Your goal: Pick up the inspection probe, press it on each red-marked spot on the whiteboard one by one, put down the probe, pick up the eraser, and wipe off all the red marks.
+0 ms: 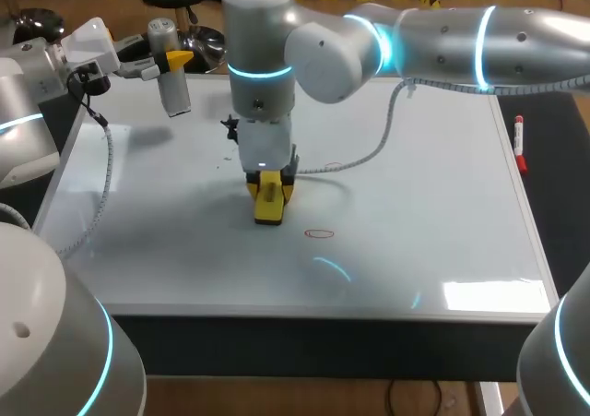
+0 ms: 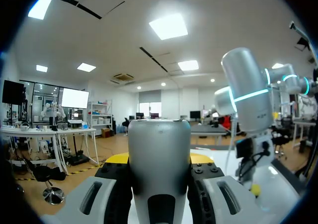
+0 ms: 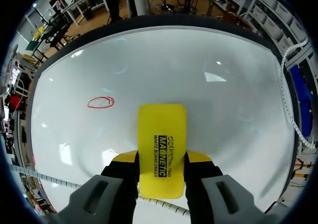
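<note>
Eraser: this yellow block (image 3: 162, 129) sits closest to my right wrist camera, clamped from both sides by the fingers of my right gripper (image 3: 161, 157), its length running out ahead of the tips.
Right arm: it comes in from the right and reaches past the middle of the whiteboard (image 1: 415, 241). The gripper points straight down. The eraser's lower end seems to touch the board, though the wrist above it blocks a sure look.
Red mark: one small oval (image 1: 320, 233) lies near the eraser and apart from it, toward the board's near edge.
Probe: a grey cylinder (image 1: 171, 89) pinched in my left gripper (image 1: 171, 63), held in the air over the board's far left corner, well apart from the eraser.
Around: a coiled cable (image 1: 369, 153) trails from my right arm across the board behind the eraser. A marker pen (image 1: 521, 144) lies just off the board's right edge.
In the way: in the left wrist view the probe fills the gap between my fingers and covers what lies straight ahead.
Hidden: the eraser's wiping face, and the probe's lower end in the left wrist view.
</note>
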Robot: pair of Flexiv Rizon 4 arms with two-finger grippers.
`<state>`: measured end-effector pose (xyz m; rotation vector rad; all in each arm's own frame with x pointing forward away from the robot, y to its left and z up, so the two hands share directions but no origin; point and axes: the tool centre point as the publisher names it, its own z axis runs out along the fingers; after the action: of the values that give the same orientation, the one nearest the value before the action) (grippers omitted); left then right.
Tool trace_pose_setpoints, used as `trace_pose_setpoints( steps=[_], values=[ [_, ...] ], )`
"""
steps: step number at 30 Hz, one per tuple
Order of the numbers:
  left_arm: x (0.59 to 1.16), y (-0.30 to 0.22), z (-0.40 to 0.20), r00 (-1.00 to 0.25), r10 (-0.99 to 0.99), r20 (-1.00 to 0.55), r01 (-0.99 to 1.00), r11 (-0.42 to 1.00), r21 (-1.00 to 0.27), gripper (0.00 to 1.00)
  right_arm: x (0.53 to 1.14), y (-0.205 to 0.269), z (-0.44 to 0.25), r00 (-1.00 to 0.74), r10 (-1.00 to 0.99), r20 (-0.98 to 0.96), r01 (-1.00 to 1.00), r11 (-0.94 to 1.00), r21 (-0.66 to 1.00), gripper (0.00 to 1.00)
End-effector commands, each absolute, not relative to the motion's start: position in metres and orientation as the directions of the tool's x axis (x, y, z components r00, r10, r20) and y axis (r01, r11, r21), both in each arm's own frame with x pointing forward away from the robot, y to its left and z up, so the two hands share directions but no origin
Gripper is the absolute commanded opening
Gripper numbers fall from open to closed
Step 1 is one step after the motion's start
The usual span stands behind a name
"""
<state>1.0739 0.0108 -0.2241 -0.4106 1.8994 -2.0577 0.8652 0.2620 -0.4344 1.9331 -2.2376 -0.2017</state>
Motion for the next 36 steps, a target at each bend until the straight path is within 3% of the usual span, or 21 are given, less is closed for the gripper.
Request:
trace_pose_setpoints(
  steps=[1,21,30,36],
  values=[
    [1.073,0.010,-0.223,-0.909,-0.417,-0.001,0.034,-0.072,-0.997,0.00,0.864,0.246,-0.463,-0.159,-0.986,0.052,-0.962,0.167,0.215,0.00],
    [1.073,0.010,-0.223,-0.909,-0.417,-0.001,0.034,-0.072,-0.997,0.00,0.861,0.200,-0.474,-0.247,-0.962,0.114,-0.940,0.267,0.214,0.00],
    [1.073,0.010,-0.223,-0.909,-0.417,-0.001,0.034,-0.072,-0.997,0.00,0.883,0.195,-0.368,-0.230,-0.971,-0.072,-0.971,0.223,0.091,0.00],
    [1.073,0.010,-0.223,-0.909,-0.417,-0.001,0.034,-0.072,-0.997,0.00,0.900,0.185,-0.347,-0.209,-0.975,-0.072,-0.978,0.206,0.046,0.00]
  ],
)
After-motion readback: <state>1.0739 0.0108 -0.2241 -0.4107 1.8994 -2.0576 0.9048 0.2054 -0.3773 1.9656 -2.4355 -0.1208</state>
